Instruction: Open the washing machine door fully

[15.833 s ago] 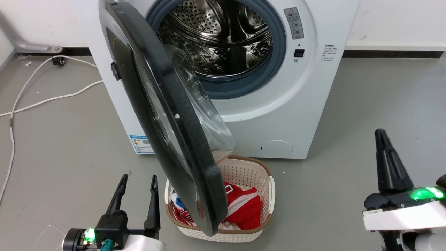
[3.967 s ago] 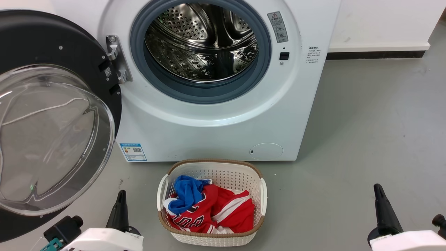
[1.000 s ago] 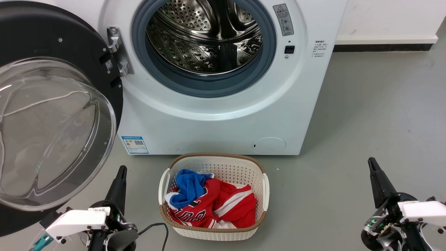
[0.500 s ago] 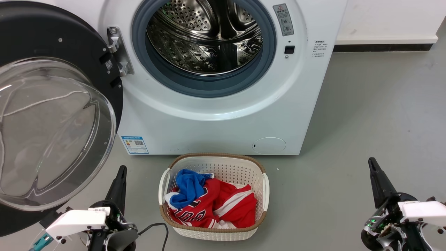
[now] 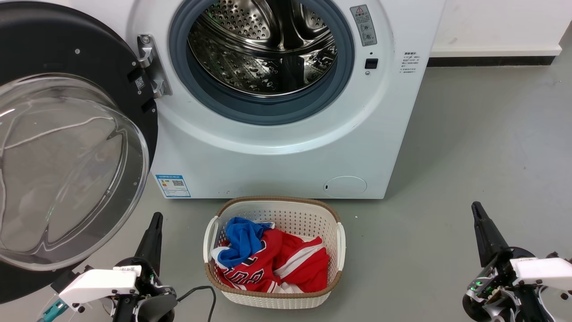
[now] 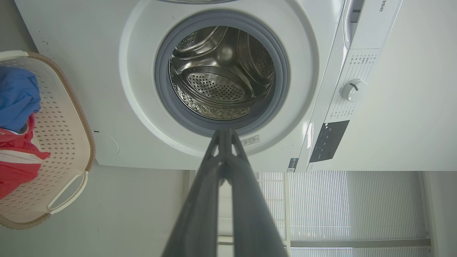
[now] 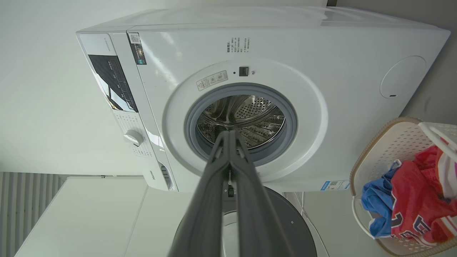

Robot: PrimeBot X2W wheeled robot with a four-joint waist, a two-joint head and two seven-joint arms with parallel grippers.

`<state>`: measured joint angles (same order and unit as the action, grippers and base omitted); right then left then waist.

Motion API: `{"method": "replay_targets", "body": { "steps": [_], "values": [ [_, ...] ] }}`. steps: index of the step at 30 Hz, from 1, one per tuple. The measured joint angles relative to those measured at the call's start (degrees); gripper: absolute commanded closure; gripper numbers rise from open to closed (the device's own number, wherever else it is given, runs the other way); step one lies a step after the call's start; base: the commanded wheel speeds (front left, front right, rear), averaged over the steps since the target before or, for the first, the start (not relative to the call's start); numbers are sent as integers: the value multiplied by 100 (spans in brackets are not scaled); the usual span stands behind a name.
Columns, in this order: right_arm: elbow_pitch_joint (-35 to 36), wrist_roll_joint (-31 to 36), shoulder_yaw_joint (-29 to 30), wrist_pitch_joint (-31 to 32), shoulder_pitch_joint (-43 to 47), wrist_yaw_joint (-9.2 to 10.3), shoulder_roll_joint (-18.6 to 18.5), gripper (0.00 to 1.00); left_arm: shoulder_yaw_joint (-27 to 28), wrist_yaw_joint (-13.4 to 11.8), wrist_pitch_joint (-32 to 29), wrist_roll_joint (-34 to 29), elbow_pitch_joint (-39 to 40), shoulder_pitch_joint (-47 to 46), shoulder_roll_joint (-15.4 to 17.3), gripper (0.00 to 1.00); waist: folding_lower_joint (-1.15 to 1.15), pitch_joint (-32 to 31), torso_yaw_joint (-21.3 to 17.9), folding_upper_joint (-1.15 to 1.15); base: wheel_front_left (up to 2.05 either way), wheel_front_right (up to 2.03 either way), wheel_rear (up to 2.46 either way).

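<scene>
Low on the grey floor before the white boxy front-loading washing machine (image 5: 277, 161), the robot's left gripper (image 5: 156, 219) and right gripper (image 5: 476, 208) hang idle. Each has its 2 long dark fingers pressed together on nothing, as both wrist views confirm, and both are well apart from the appliance. Neither has stirred in the last 1 second.

The large round glossy black washing machine door (image 5: 67, 40) stands swung far out to the left of the cabinet on its silver metal hinge (image 5: 149, 67), with its bulging clear glass bowl window (image 5: 71, 170) turned toward the head camera. About 16 seconds ago it stood edge-on, hanging halfway across the opening and over the basket. By 4 seconds ago it had gone wide, and it has held that angle since.

The perforated steel drum (image 5: 263, 49) and its grey rubber gasket (image 5: 268, 114) are now unobstructed, as is the white woven-rim plastic laundry basket (image 5: 342, 237) of red and blue clothes (image 5: 272, 259) just in front.

The opening appears complete. Whether the hinge has any travel left cannot be told.
</scene>
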<state>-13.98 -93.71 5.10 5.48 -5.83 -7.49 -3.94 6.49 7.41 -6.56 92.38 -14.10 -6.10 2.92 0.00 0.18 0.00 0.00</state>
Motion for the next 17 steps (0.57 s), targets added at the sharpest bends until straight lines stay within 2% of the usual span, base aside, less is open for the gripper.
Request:
{"method": "replay_targets", "body": {
  "steps": [17],
  "values": [
    [-1, 29, 26, 18, -2, 0, 20, 100, 0, 1, 0, 0, 0, 0, 0, 100, 0, 0, 0, 0, 0, 0, 0]
  ]
}}
